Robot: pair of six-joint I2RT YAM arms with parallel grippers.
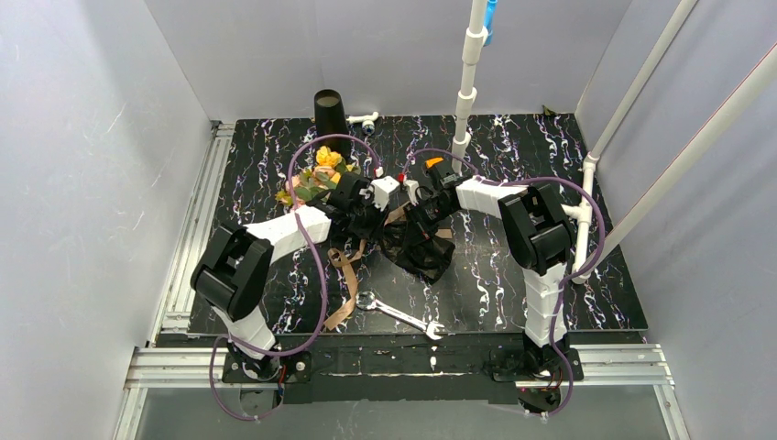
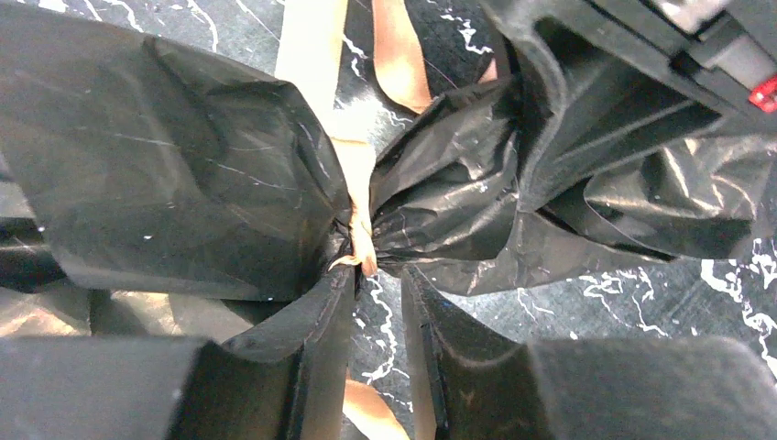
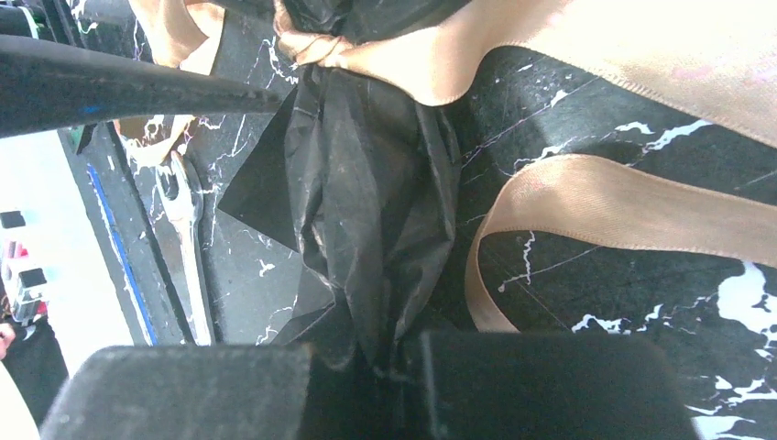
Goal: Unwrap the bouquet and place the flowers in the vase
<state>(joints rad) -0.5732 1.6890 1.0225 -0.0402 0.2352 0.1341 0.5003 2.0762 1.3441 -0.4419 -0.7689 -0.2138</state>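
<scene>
Lying across the middle of the desk (image 1: 513, 284), the bouquet (image 1: 420, 247) has its pink and yellow flowers (image 1: 321, 174) toward the far left and its crinkled black wrapping paper (image 3: 366, 183) fanned out toward the near right. The tan ribbon (image 2: 362, 243) is cinched in a knot round the paper's narrow waist, and its loose ends trail over the marbled surface toward the near edge. The left pincer (image 2: 377, 280) sits just short of that knot with its fingers a narrow gap apart and nothing caught between them; a strip of ribbon lies on the desk under the gap. The right pincer (image 3: 385, 357) is pressed together on a gathered fold of the wrapping paper at the bundle's tail end. The vase (image 1: 330, 112) stands upright at the far edge of the desk, right next to the bouquet and beyond the flower heads. A metal wrench (image 1: 399, 314) lies flat near the front edge, close to the ribbon ends, and a white pipe post (image 1: 467, 82) rises at the far side
</scene>
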